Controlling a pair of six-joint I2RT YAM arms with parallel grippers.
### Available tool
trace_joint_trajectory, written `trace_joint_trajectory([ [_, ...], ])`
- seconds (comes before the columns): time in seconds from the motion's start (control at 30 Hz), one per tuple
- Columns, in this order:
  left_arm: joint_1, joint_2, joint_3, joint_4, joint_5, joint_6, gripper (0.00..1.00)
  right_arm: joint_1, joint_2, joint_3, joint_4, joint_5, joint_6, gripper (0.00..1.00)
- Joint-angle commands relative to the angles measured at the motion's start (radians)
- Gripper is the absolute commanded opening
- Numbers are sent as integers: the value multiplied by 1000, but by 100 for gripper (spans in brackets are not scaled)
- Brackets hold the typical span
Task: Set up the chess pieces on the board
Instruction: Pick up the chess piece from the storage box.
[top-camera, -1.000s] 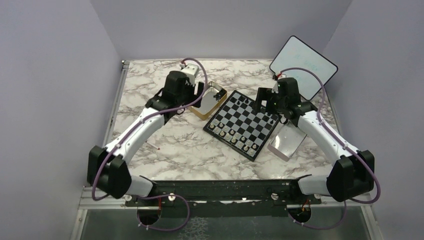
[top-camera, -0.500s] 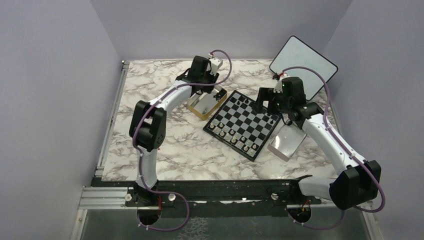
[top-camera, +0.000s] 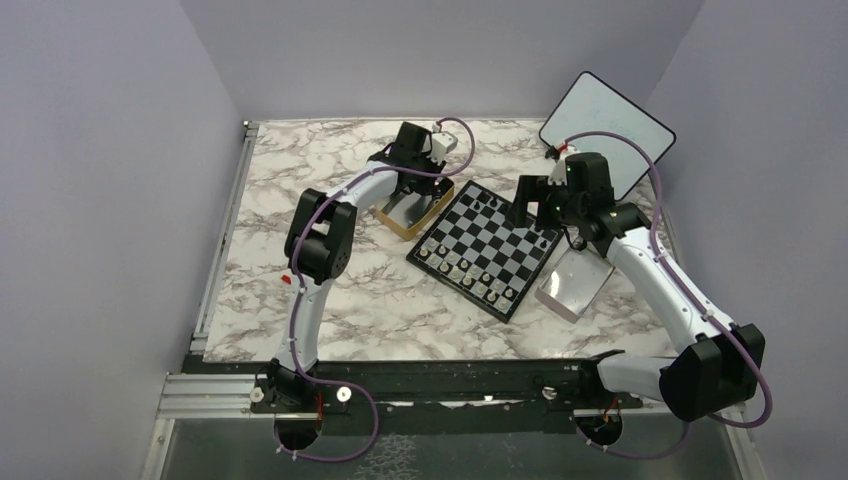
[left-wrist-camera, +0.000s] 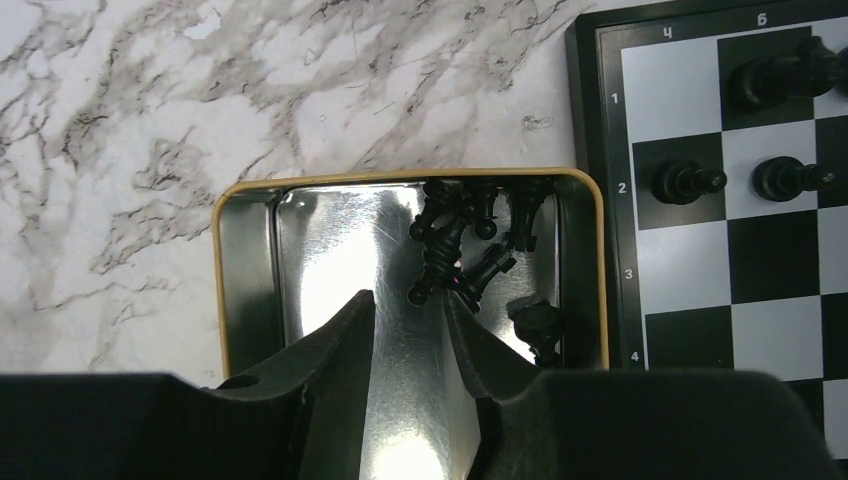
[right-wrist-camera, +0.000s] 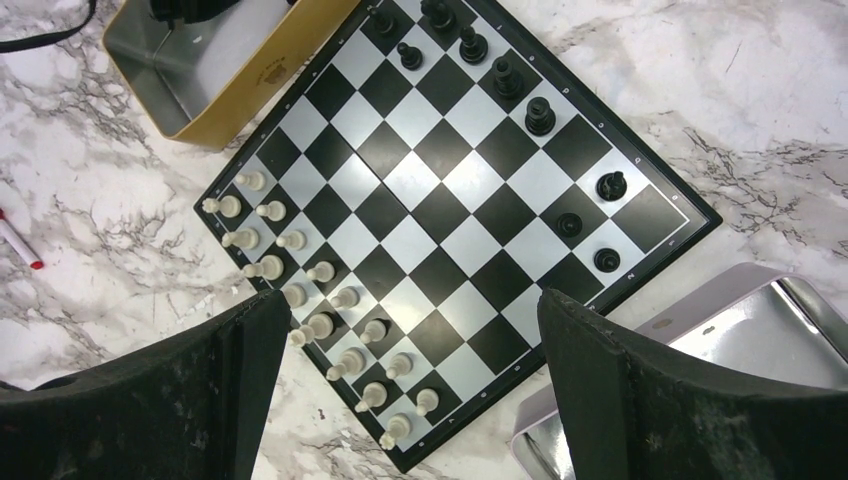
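Gold-rimmed rectangular metal tin (left-wrist-camera: 400, 178): shiny floor bare along the wall far from the black-and-white checkered board (left-wrist-camera: 700, 250); small black chess pieces (left-wrist-camera: 450, 240) lie tangled in the board-side corner, hemmed by two walls.

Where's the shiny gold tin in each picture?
Top external: the gold tin sits left of centre, by the board's far-left edge.
Left wrist: the tin fills the middle, with black pieces heaped at its upper right.
Right wrist: the tin is at the top left, partly cut off.
Shared landmark: the board, always right beside the tin.
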Motion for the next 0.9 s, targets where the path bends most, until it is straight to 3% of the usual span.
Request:
trace_joint_trajectory([
  [0.0, 4, 41, 48, 9, 46, 25, 30, -7, -31, 19, -20, -11, -28, 100],
  [0.53, 0, 90, 33, 19, 53, 42, 27, -6, -54, -3, -27, 32, -49, 100],
  [0.7, -3, 85, 24, 20, 17, 41, 10, -7, -68, -7, -29, 34, -50, 100],
  [0.87, -3, 41, 12, 18, -17, 30, 0, -7, -82, -19, -25, 33, -51, 100],
])
